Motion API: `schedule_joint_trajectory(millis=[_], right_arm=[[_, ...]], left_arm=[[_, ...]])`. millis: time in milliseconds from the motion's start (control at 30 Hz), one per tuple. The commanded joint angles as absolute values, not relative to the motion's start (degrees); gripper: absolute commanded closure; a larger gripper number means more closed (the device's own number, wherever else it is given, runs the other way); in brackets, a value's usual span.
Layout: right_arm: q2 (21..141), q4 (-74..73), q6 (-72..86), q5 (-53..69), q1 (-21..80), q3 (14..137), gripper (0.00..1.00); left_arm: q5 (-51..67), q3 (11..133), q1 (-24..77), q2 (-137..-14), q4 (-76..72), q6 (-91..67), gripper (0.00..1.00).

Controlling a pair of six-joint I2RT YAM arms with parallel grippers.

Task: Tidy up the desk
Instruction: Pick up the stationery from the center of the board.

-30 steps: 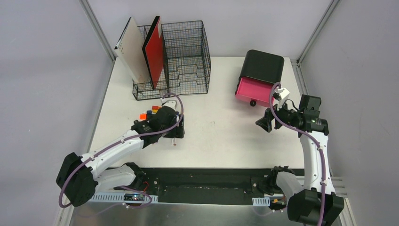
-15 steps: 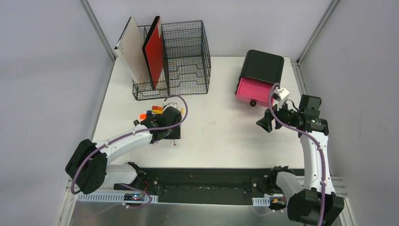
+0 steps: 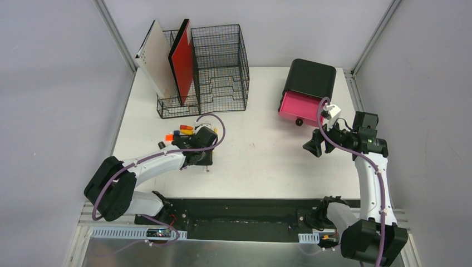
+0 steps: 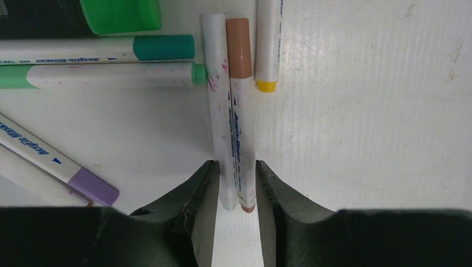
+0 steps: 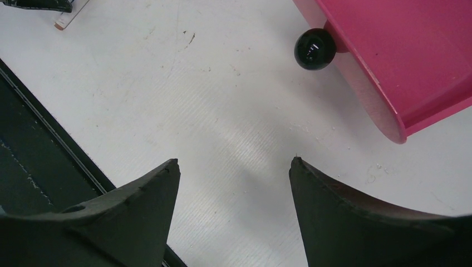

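Now left pincer [image 4: 236, 169] clenches two light, slick markers [image 4: 231, 100] near their tail ends, likely prone to roll, on the rigid white table [image 3: 261, 156]; right pincer [image 5: 234, 167] gapes empty beside pink drawer [image 5: 412, 55].

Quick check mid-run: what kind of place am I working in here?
Likely a lab test cell staged as an office workspace: a white desk boxed in by plain grey walls, with a wire-mesh organizer, a black box with a pink drawer, and loose markers.
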State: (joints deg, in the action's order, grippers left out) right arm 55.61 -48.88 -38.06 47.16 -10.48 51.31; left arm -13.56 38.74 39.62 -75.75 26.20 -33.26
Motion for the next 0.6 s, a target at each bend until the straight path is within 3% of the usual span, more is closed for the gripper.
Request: schedule_joint_trajectory(millis=[0,433,567], right_arm=[[55.5,-49.0,-39.7,48.1,-10.6,52.7,0.25],[55.5,-49.2,-39.6,48.4,-10.6,52.6,0.25],[55.3,-49.3,-39.7,48.5,-10.6,52.6,0.24]], left_arm=[[-13.3,40.6,39.0,-75.8,24.0,-31.6,0.72],[-16.6,42.4,39.0,-72.9,27.4,-29.9,0.69],[-19.6,42.7,39.0,-73.2,28.1,-28.5,0.74]])
